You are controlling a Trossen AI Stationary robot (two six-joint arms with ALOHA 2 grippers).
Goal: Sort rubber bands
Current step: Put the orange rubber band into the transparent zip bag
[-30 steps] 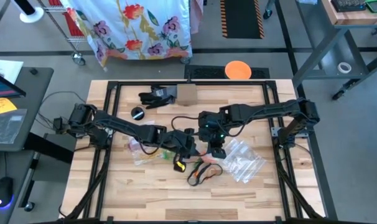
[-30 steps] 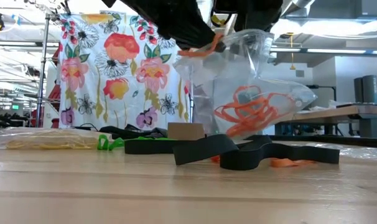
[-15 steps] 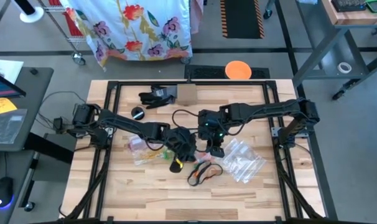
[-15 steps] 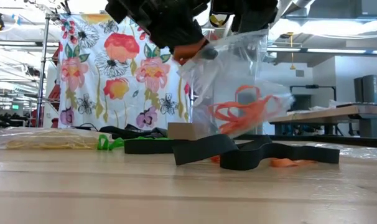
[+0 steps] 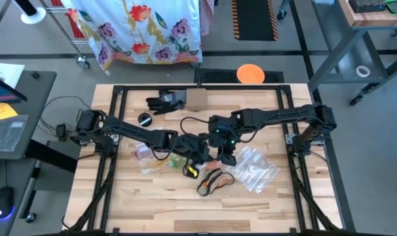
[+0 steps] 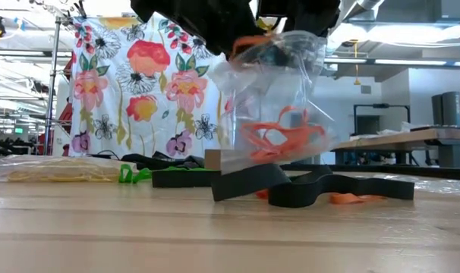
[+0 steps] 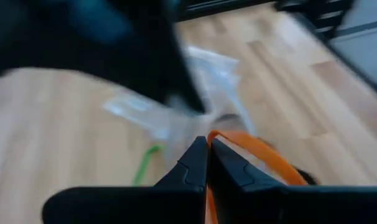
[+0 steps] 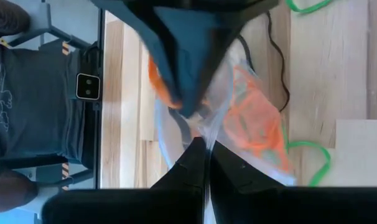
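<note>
We see the right gripper [image 8: 204, 144] pinching the clear bag [image 6: 279, 98] aloft by its rim. The left gripper [image 7: 207, 144], clamped on an orange band [image 7: 263, 149], sits right at the bag's mouth, just above it.

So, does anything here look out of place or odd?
Little stands out. The right claw holds a clear bag of orange bands off the table; the left claw pinches an orange band at its mouth. Loose green bands lie unsorted.
</note>
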